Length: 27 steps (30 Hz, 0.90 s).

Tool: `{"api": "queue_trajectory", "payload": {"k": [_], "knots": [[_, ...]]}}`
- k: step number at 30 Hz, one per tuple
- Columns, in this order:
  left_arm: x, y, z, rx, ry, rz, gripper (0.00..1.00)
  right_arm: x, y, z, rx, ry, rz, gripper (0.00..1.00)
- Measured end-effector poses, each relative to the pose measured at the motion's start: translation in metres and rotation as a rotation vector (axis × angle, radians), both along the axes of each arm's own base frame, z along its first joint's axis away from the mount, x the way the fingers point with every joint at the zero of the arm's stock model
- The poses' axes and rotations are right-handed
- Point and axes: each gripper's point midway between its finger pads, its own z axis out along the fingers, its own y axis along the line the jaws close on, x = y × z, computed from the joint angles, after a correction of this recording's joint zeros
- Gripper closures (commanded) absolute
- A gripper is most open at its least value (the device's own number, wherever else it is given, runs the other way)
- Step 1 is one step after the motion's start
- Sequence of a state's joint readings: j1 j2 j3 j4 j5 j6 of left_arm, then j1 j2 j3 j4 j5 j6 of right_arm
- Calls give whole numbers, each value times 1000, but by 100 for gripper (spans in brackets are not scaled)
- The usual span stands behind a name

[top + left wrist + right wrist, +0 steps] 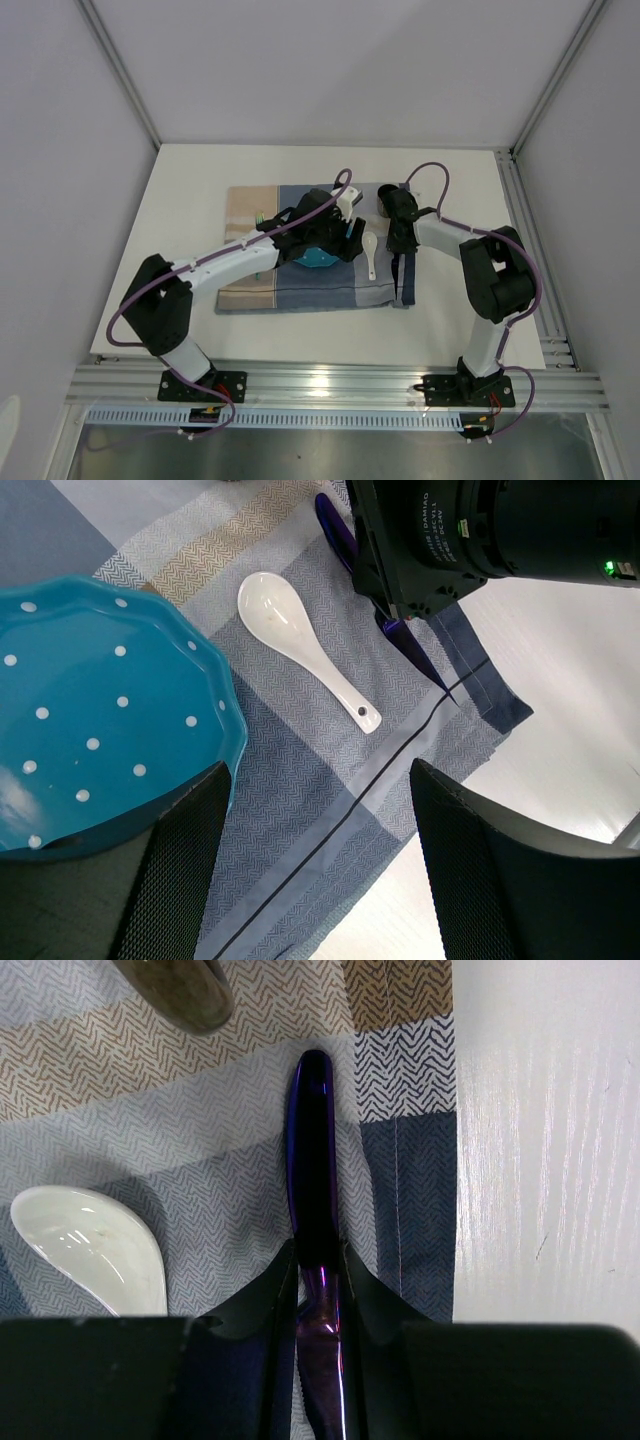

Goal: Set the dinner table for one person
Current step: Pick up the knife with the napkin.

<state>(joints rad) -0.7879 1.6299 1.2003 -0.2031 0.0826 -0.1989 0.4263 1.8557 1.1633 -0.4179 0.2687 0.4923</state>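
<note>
A blue-and-beige checked placemat (300, 290) lies on the white dinner table (190, 200). On it sit a teal dotted plate (316, 260) and, to the plate's right, a white ceramic spoon (371, 255). My right gripper (320, 1260) is shut on a shiny purple knife (311, 1160) near its middle. The knife lies along the mat's right edge, right of the spoon (95, 1250); I cannot tell whether it touches the cloth. My left gripper (320, 860) is open and empty, above the mat between the plate (90, 710) and the spoon (300, 640).
A dark rounded object (386, 196) stands at the mat's far right corner, just beyond the knife handle; it also shows in the right wrist view (180, 990). Bare white tabletop (540, 1160) lies right of the mat. Silver rails (330, 385) edge the table.
</note>
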Motion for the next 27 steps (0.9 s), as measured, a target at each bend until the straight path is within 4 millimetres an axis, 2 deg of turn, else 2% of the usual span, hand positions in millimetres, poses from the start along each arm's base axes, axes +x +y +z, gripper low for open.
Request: {"api": "queue_trajectory", "payload": {"k": [8,17,27], "knots": [[-2,2,2,-3,-2,0,24,-1,0,2,0,6,3,100],[-4,3,-2,2,3,-1,24,-12,-2,5,-14,39,11,100],[-4,4,-4,4,6,-2,24,-12,0,18,-30,38,28,100]]}}
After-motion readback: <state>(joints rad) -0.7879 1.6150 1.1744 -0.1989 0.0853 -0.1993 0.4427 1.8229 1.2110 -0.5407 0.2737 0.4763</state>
